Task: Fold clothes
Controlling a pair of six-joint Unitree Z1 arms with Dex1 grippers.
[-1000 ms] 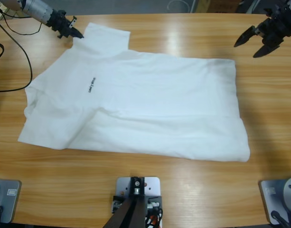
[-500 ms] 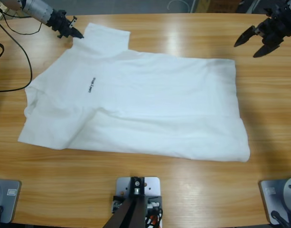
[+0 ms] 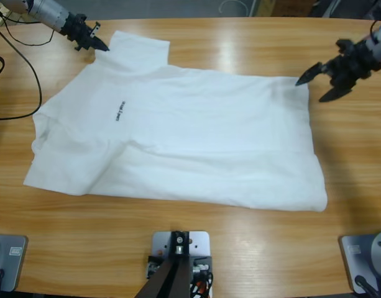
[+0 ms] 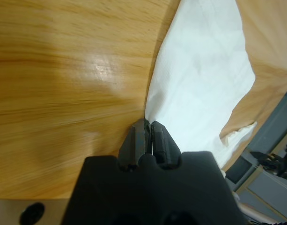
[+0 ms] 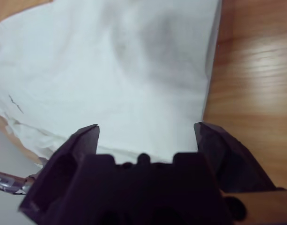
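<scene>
The white T-shirt (image 3: 196,136) lies on the wooden table (image 3: 240,248) with its near side folded in, collar end to the left, a tiny dark logo (image 3: 119,111) on its chest. My left gripper (image 3: 103,46) is at the edge of the far sleeve, and in the left wrist view its jaws (image 4: 148,123) are shut on the edge of the white cloth (image 4: 199,70). My right gripper (image 3: 312,89) hangs open over the shirt's far right hem corner. Along the right wrist view, that gripper (image 5: 148,133) straddles the white cloth (image 5: 134,70) and its straight edge.
A black cable (image 3: 32,93) loops over the table's left end beside the shirt. Bare wood (image 3: 358,155) runs to the right of the hem and along the near edge in front of the shirt.
My right gripper has moved down and to the left, from above the table's far right corner to the shirt's hem corner. The left gripper and the shirt have stayed put.
</scene>
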